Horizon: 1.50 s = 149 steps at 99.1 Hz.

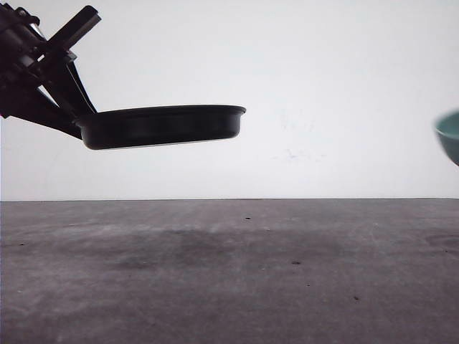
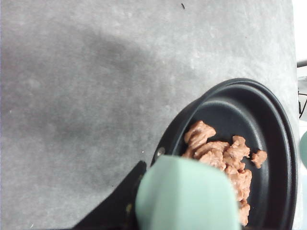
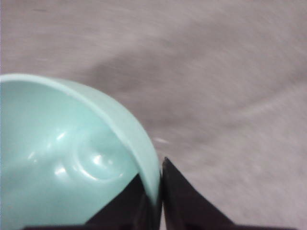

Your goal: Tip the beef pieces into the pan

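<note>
Hovering above the grey worktop (image 1: 229,272), the black pan (image 1: 161,126) is carrying the beef pieces (image 2: 223,160), soft, light chunks; the left hand (image 2: 144,206) is clamping its stiff mint handle (image 2: 187,196), while the right hand (image 3: 160,201) is pinching the emptied teal bowl (image 3: 72,158) by its thin, smooth rim.

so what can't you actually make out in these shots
- Front view: the pan is seen side-on, its wall hiding the inside; the bowl is cut off by the frame edge.
- Left wrist view: the mint-green handle covers part of the beef pieces and the left gripper's fingers.
- Right wrist view: the table is blurred.
</note>
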{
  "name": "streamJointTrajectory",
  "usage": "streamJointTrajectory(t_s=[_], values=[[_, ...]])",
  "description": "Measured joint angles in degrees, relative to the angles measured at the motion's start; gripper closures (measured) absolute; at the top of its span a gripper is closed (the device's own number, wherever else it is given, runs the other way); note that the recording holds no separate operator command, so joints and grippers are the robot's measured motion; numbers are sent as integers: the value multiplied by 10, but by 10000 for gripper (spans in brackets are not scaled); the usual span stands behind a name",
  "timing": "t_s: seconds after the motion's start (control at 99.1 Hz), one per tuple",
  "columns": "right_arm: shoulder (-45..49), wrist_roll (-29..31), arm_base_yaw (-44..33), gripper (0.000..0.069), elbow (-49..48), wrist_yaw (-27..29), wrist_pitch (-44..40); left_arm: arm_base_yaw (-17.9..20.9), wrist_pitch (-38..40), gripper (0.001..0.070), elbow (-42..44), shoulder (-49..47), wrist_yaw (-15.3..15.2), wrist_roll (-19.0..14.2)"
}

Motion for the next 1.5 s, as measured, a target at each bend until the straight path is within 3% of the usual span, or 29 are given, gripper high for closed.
streamJointTrajectory(t_s=[0.262,0.474,0.535,0.646,0.696,0.767,0.878,0.959,1.1,1.16,1.271,1.504], values=[[14,-10,-15,676,-106,-16,3,0,15,664,0,0,0,0],[18,-11,-16,662,-117,-32,14,0,15,664,0,0,0,0],[18,-13,-16,575,-117,-33,14,0,15,664,0,0,0,0],[16,-13,-15,257,-114,-48,9,0,14,664,0,0,0,0],[11,-13,-15,152,-106,-61,3,0,12,664,0,0,0,0],[0,-13,-15,89,-80,-81,-9,0,9,664,0,0,-1,0],[-28,-13,-14,62,-2,-98,-26,0,8,664,0,0,-20,0],[-52,-9,-10,111,61,-128,-42,0,7,664,0,0,-46,2],[-106,-5,26,511,159,-215,-30,0,12,664,0,10,-90,4],[-132,-3,55,610,188,-230,-10,1,17,664,1,26,-96,10],[-176,9,111,664,209,-229,6,1,19,664,1,66,-96,14],[-229,11,169,676,208,-181,-63,1,11,664,1,146,-66,30]])
